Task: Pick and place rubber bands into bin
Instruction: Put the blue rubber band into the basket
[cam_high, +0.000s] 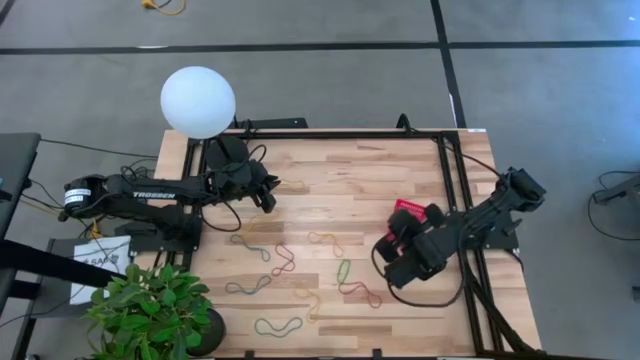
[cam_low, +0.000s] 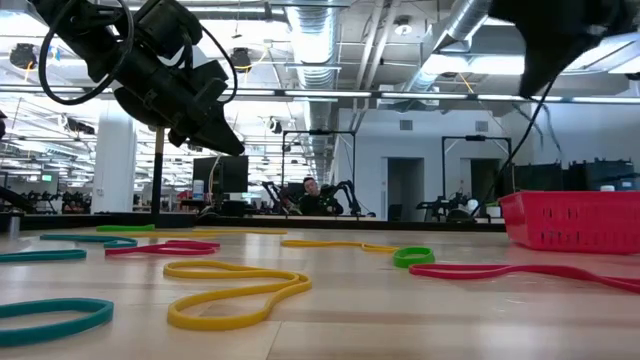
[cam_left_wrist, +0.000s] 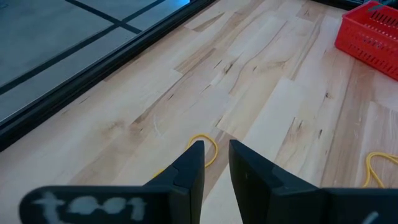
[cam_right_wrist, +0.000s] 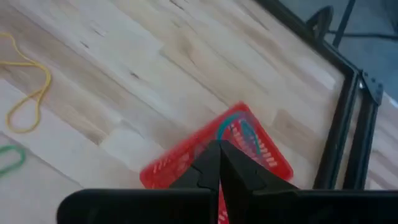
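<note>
Right end effector (cam_right_wrist: 219, 163), fingers together and holding nothing, hangs over your red bin (cam_right_wrist: 249, 146) at the counter's (cam_high: 370, 170) 3 o'clock side. Rubber bands (cam_high: 283, 262) lie scattered toward 6 o'clock, long axes mixed. Left end effector (cam_left_wrist: 216, 163), slightly apart, waits near 10 o'clock.

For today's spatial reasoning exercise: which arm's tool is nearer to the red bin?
The right. The right tool is directly above the red bin, shut; the left tool hangs across the table, well away from it.
</note>
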